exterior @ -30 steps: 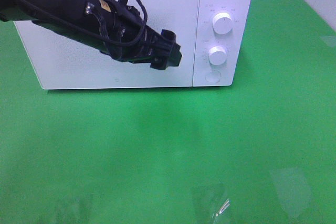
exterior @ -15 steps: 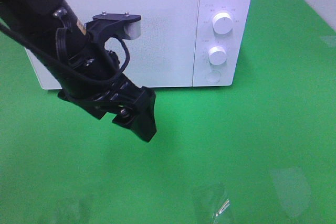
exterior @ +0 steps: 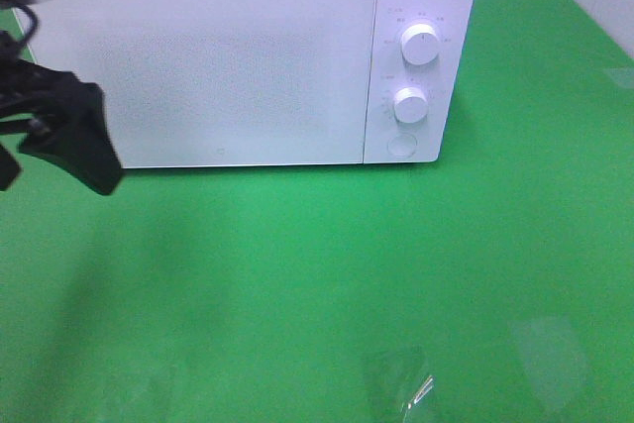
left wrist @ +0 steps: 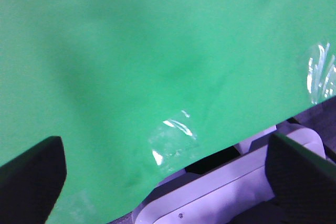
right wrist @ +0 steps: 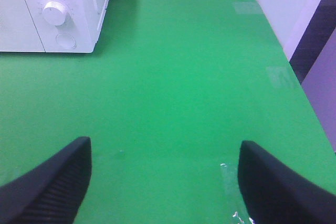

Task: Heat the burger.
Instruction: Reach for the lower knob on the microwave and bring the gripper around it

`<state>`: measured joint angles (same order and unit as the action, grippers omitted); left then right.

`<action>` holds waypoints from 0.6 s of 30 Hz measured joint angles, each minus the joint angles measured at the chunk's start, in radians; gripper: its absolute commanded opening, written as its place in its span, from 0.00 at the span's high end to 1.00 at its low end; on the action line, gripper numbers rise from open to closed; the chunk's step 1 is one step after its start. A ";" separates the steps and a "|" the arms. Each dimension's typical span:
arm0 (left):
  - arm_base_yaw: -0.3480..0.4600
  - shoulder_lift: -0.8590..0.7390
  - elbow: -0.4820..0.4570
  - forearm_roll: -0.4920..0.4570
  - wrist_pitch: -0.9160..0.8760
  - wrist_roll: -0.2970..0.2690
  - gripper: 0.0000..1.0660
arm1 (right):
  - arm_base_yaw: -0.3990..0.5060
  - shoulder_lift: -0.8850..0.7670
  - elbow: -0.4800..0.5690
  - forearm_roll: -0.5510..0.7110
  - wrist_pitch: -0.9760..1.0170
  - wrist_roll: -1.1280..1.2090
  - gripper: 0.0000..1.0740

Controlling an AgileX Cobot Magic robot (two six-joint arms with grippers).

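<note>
Burger out of sight in every view (white microwave [exterior: 213, 66] closed, upright).

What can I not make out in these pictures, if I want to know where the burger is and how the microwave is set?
- Burger: in no view; the door of the microwave is shut and not see-through, so the inside is hidden.
- Print around the knobs: too small in the exterior high view.
- Left gripper: partly cut off by that view's left edge.
</note>
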<state>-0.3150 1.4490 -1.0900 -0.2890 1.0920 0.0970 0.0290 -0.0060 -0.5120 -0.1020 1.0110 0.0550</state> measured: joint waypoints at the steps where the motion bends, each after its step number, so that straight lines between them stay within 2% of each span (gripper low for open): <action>1: 0.000 0.000 0.000 0.000 0.000 0.000 0.11 | 0.000 0.000 0.000 0.000 0.000 0.000 0.29; 2: 0.068 -0.038 0.015 0.006 0.016 0.006 0.11 | 0.000 0.000 0.000 0.000 0.000 0.000 0.29; 3: 0.068 -0.038 0.015 0.006 0.016 0.006 0.11 | 0.000 0.000 0.000 0.000 0.000 0.000 0.29; 4: 0.136 -0.078 0.028 0.013 0.035 0.014 0.11 | 0.000 0.000 0.000 0.000 0.000 0.000 0.29; 5: 0.136 -0.078 0.028 0.013 0.035 0.014 0.11 | 0.000 0.000 0.000 0.000 0.000 0.000 0.29; 7: 0.241 -0.154 0.052 0.024 0.053 0.023 0.11 | 0.000 0.000 0.000 0.000 0.000 0.000 0.29; 12: 0.306 -0.227 0.087 0.043 0.054 0.030 0.11 | 0.000 0.000 0.000 0.000 0.000 0.000 0.29; 14: 0.337 -0.333 0.164 0.054 0.036 0.031 0.11 | 0.000 0.000 0.000 0.000 0.000 0.000 0.29; 18: 0.338 -0.433 0.236 0.055 0.012 0.034 0.11 | 0.000 0.000 0.000 0.000 0.000 0.000 0.29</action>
<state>0.0230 1.0160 -0.8540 -0.2340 1.1040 0.1310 0.0290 -0.0060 -0.5120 -0.1020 1.0110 0.0550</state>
